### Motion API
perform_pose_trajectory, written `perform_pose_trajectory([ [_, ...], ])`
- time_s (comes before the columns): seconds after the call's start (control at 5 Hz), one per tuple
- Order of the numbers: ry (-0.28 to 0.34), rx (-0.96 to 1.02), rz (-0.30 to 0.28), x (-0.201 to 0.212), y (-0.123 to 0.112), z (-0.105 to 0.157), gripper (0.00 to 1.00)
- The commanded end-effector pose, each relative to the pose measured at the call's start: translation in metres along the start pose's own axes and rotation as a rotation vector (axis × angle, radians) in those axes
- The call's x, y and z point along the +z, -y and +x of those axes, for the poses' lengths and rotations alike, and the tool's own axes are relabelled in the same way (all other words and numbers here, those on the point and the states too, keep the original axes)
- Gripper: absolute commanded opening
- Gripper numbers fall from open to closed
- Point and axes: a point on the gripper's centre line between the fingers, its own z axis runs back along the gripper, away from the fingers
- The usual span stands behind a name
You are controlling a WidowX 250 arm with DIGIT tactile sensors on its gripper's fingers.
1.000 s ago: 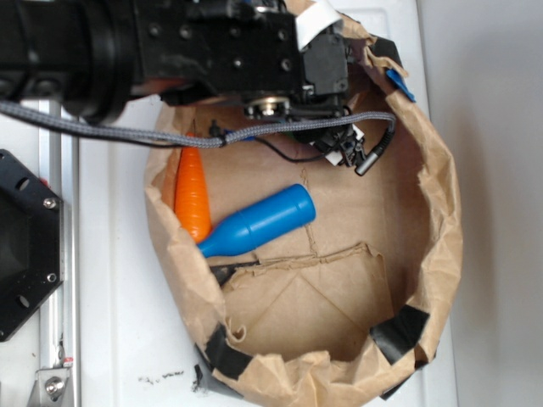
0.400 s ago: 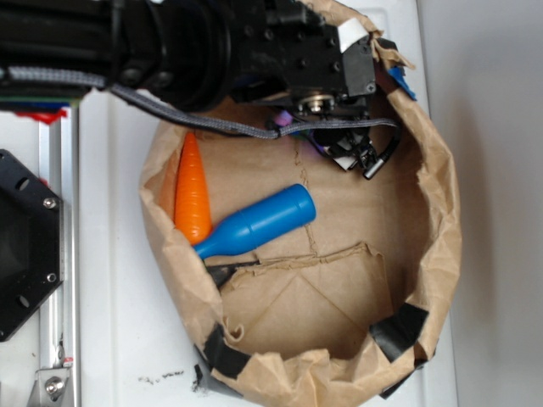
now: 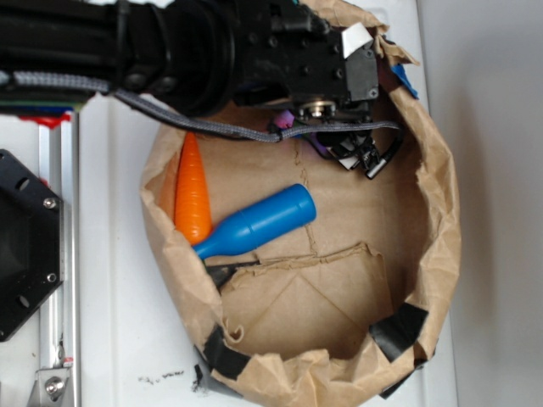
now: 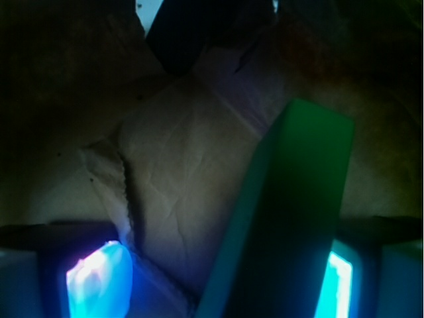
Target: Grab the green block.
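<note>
Green block [image 4: 291, 218] stands tilted btwn the tool [image 4: 212, 278] fingers, jaws apart, over brown paper bag [image 4: 179, 179].

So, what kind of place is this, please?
Probably a lab robot workcell: a white tabletop, a crumpled paper bag used as a bin, and toys inside, a carrot and blue bottle.

green block [image 4: 291, 218] cut off at bottom edge, jaws' grip unclear
</note>
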Motion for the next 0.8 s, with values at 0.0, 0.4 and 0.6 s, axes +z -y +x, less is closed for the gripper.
perform_pose_trajectory([
  [0.0, 0.040, 0.004, -0.009, 0.012, 0.001, 0.007, 0.00],
  [0.4, 0.013, -0.057, -0.034, 0.035, -0.002, 0.007, 0.00],
  [0.6, -0.013, -0.157, -0.095, 0.061, -0.001, 0.001, 0.00],
])
